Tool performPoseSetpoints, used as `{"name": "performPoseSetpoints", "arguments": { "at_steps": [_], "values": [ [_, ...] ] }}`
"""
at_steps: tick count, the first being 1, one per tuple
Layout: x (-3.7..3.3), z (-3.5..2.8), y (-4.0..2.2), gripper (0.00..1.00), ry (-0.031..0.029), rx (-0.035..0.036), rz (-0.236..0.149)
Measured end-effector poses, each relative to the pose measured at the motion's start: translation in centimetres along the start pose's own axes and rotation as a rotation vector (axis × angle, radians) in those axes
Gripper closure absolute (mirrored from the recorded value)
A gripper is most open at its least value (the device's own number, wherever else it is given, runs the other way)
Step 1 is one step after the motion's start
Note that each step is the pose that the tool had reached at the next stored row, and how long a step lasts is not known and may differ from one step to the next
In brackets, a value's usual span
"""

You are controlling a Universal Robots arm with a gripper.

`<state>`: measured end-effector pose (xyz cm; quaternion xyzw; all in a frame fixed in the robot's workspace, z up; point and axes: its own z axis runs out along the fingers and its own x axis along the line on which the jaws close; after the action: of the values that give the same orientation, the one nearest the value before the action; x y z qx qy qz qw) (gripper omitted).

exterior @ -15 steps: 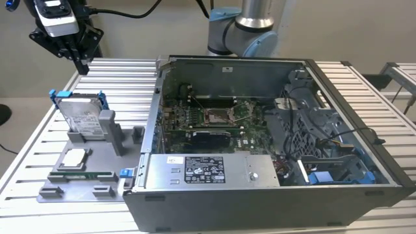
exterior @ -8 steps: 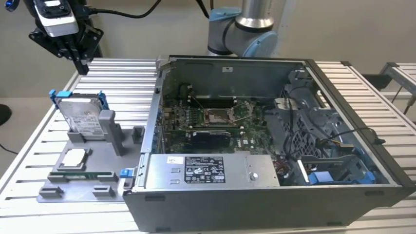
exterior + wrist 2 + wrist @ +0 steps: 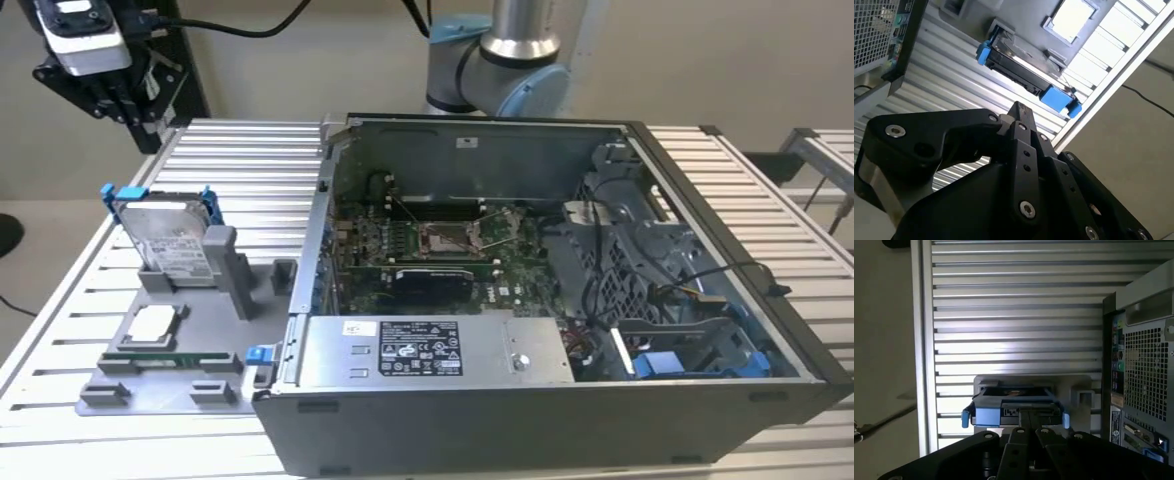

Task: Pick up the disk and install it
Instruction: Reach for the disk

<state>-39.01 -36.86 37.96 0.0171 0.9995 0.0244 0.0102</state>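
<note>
**Exterior view.** You see the disk (image 3: 174, 240), blue-framed, standing on edge in a grey fixture (image 3: 154, 370). The fixture sits on the slatted tabletop (image 3: 254, 170), at the exterior view's left of the open computer case (image 3: 534, 405) (its motherboard (image 3: 427, 240) lies exposed). The claw (image 3: 123, 100) hangs above the tabletop's far corner at the exterior view's left, well apart from the disk.

**First wrist view.** Note that the claw's fingers (image 3: 1016, 445) are clenched together and grasp nothing. The disk lies beyond their tips in the fixture, beside the case's rear panel.

**Second wrist view.** The disk appears edge-on, blue at both ends, apart from the claw.
</note>
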Motion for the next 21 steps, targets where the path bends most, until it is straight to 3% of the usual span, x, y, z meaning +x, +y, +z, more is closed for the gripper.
{"name": "performPoseSetpoints", "arguments": {
  "at_steps": [12,21],
  "values": [
    [2.54,0.18,-0.51,1.00,0.0001,0.0001,0.000],
    [3.12,0.28,-1.19,1.00,0.0001,0.0001,0.000]
  ]
}}
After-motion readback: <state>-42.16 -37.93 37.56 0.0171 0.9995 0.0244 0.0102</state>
